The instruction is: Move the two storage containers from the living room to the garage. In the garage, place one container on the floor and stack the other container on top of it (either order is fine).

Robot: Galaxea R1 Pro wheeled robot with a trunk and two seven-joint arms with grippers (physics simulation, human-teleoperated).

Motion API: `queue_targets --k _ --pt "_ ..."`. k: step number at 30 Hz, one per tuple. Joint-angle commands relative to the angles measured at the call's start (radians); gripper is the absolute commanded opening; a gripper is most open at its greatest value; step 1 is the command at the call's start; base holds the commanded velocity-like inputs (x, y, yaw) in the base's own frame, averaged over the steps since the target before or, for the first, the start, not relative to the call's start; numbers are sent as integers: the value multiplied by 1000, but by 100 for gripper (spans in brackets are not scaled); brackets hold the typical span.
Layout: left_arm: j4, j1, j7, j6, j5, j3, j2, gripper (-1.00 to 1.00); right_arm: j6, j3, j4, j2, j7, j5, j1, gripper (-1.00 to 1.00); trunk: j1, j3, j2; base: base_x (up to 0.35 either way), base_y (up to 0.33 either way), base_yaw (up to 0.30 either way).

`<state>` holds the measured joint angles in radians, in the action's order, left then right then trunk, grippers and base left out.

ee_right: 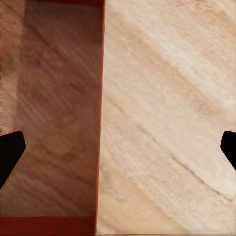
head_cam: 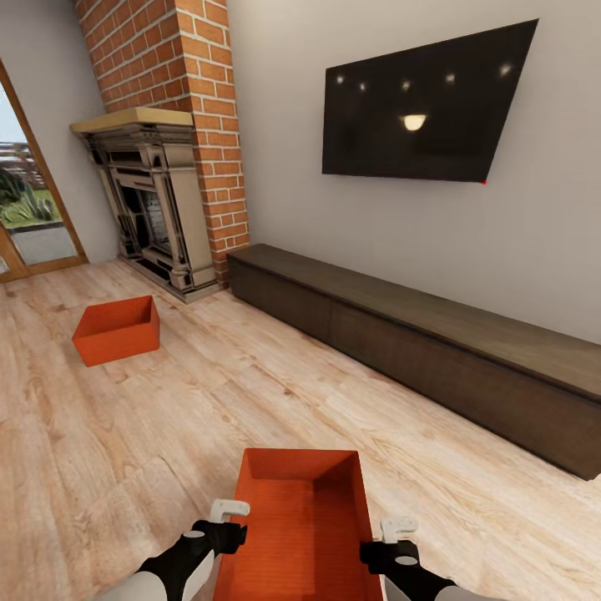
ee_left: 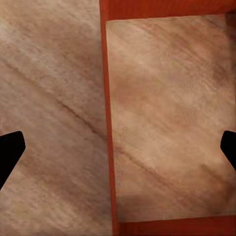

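I am in the living room; the garage and its floor are out of view. One orange-red storage container (head_cam: 305, 522) lies on the wood planks right in front of me. My left gripper (head_cam: 227, 519) hangs open over its left wall (ee_left: 109, 123), one finger on each side. My right gripper (head_cam: 399, 538) is open in the same way over the right wall (ee_right: 101, 123). Neither gripper holds anything. The other storage container (head_cam: 117, 330) sits further off at the left, near the fireplace.
A long dark low cabinet (head_cam: 434, 351) runs along the right wall under a black TV (head_cam: 426, 104). A brick fireplace (head_cam: 163, 192) stands at the back left, with glass doors (head_cam: 29, 209) beside it. Bare plank floor (head_cam: 209, 401) lies between the two containers.
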<state>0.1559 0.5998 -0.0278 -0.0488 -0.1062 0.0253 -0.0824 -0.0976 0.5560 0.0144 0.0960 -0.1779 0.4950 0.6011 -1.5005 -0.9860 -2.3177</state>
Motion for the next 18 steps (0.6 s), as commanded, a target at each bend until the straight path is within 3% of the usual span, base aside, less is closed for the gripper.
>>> queue_targets --k 1,18 --pt "1 0 -3 -5 -10 3 -1 100 -5 9 -8 3 4 10 0 100 0 -1 0 0 0 0" --pt "-32 0 -3 -6 -9 4 -1 100 -8 8 -21 4 17 10 0 100 0 -1 0 0 0 0"
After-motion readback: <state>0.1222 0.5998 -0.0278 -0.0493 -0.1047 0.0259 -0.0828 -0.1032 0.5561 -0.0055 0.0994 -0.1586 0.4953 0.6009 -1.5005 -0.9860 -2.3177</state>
